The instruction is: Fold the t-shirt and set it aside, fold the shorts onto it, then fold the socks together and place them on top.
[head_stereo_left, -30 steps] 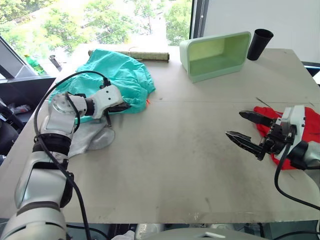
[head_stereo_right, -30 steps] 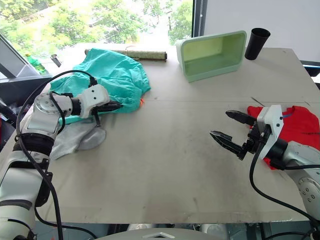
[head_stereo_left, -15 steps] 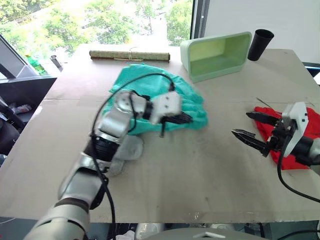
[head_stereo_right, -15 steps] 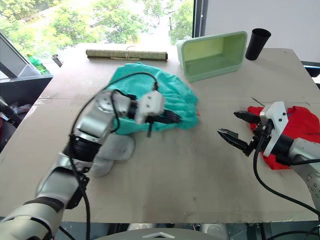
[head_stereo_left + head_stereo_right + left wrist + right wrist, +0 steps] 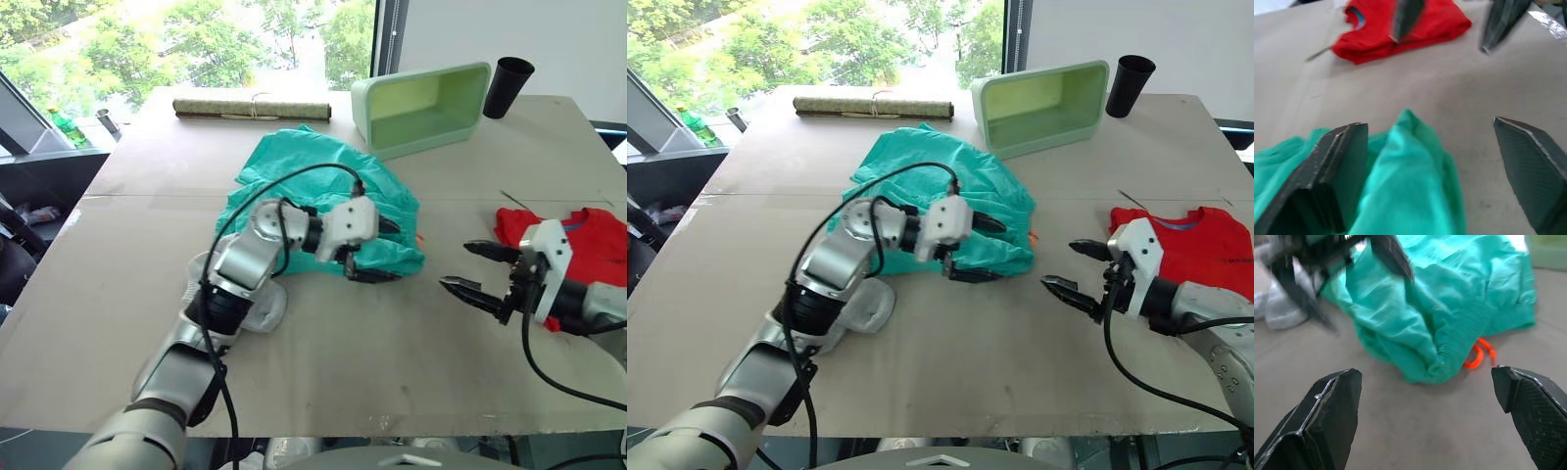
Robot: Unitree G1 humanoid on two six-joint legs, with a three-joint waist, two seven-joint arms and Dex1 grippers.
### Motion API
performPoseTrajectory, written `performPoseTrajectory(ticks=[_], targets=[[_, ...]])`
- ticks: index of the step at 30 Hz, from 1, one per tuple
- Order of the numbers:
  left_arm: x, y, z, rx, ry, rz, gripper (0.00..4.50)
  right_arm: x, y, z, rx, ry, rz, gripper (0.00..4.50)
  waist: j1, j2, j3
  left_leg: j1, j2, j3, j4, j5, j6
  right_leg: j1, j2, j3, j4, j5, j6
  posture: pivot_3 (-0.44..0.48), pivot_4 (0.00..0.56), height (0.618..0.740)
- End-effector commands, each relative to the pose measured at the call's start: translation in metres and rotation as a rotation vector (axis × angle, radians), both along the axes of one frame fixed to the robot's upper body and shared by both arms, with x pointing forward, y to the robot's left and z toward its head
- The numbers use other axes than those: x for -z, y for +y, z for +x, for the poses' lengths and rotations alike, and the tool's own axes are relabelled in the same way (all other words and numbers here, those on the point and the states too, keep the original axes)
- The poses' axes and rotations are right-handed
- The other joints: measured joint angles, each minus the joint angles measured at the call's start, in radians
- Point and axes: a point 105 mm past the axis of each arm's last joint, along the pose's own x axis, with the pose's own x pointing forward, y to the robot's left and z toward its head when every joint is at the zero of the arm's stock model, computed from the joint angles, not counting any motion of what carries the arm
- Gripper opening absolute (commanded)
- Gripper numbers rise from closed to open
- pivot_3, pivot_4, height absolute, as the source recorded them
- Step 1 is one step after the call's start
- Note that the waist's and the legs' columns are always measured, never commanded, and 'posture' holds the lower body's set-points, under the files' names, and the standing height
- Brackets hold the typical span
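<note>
the small light grey knit socks (image 5: pixel 854 305) lie at the table's 9 o'clock side. the crumpled teal fabric shorts (image 5: pixel 950 196) sit mid-table, their edge between the wide-spread left gripper (image 5: pixel 982 249). at 3 o'clock, the right gripper (image 5: pixel 1070 266) gapes wide, empty, beside the folded bright red cotton t-shirt (image 5: pixel 1195 245).

Left gripper (image 5: pixel 377 252) and right gripper (image 5: pixel 478 270) both gape, facing.

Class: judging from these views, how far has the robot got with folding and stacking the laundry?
Done: the red t-shirt lies folded at the table's right. In hand: the teal shorts sit crumpled mid-table, with the left hand open at their edge and the right hand open just beside them. Left: folding the shorts onto the t-shirt, then the grey socks.
</note>
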Motion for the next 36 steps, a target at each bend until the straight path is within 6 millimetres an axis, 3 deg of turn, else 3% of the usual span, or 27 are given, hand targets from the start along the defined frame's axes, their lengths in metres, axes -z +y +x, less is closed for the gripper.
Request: performPoseTrajectory(ticks=[1,3,6,11,16,19,24,30,33,36], targets=[[-0.024,0.015,0.002,-0.028,-0.069,-0.021,4.28,0.000,0.007,0.006,0.012,-0.048,-0.017,4.50,0.000,0.000,0.000,0.000,0.000,0.000,0.000,0.000,0.000,0.000,0.000,0.000,0.000,0.000,0.000,0.000,0.150,0.740],[-0.029,0.039,0.008,-0.092,-0.091,0.021,4.28,0.007,0.012,0.013,0.027,-0.052,-0.020,4.50,-0.001,0.000,0.000,0.000,0.000,0.000,0.000,0.000,0.000,0.000,0.000,0.000,0.000,0.000,0.000,0.000,0.150,0.740],[-0.028,0.095,0.014,-0.230,-0.081,0.133,4.28,0.017,0.019,0.026,0.047,-0.042,-0.007,4.50,-0.012,-0.001,0.000,0.000,0.000,0.000,0.000,0.000,0.000,0.000,0.000,0.000,0.000,0.000,0.000,0.000,0.150,0.740],[-0.004,0.142,0.002,-0.288,0.003,0.289,4.28,0.020,0.023,0.028,0.024,-0.058,-0.002,4.50,-0.001,0.001,0.000,0.000,0.000,0.000,-0.001,0.000,-0.001,-0.001,0.000,0.000,-0.001,0.000,0.000,0.000,0.150,0.740],[0.004,0.158,-0.001,-0.323,0.044,0.309,4.28,0.019,0.026,0.031,0.014,-0.071,0.003,4.50,0.002,0.001,0.001,-0.001,0.000,-0.001,-0.001,0.000,-0.001,-0.001,-0.001,-0.001,-0.002,-0.002,0.003,0.000,0.150,0.740],[0.008,0.163,0.007,-0.357,0.027,0.316,4.28,0.019,0.028,0.030,0.008,-0.073,0.001,4.50,0.000,0.001,0.001,0.000,0.000,-0.001,-0.001,-0.002,-0.005,-0.001,-0.001,-0.001,-0.001,-0.002,0.002,0.000,0.150,0.740],[0.010,0.161,0.031,-0.406,-0.021,0.278,4.28,0.020,0.028,0.028,0.007,-0.072,-0.002,4.50,0.003,0.000,0.001,-0.001,0.000,-0.001,-0.001,0.000,-0.001,-0.001,-0.001,-0.001,-0.001,0.000,0.000,0.000,0.150,0.740],[0.025,0.160,0.026,-0.327,0.048,0.318,4.28,0.021,0.024,0.028,0.028,-0.065,-0.009,4.50,-0.005,0.000,0.000,0.000,0.000,0.001,-0.001,0.000,0.000,-0.001,0.000,0.000,0.000,0.000,0.000,0.000,0.150,0.740],[0.030,0.164,0.015,-0.276,0.102,0.347,3.51,0.024,0.021,0.027,0.042,-0.050,-0.015,4.50,-0.004,0.000,0.000,-0.001,0.000,0.001,-0.001,0.000,-0.001,-0.001,0.000,-0.001,0.000,0.000,0.000,0.000,0.150,0.740],[0.026,0.170,0.015,-0.285,0.107,0.351,1.93,0.029,0.021,0.029,0.065,-0.027,0.010,4.50,-0.004,0.000,0.000,-0.001,0.000,0.001,-0.001,0.000,-0.001,-0.001,0.000,0.000,0.000,0.000,0.000,0.000,0.150,0.740]])
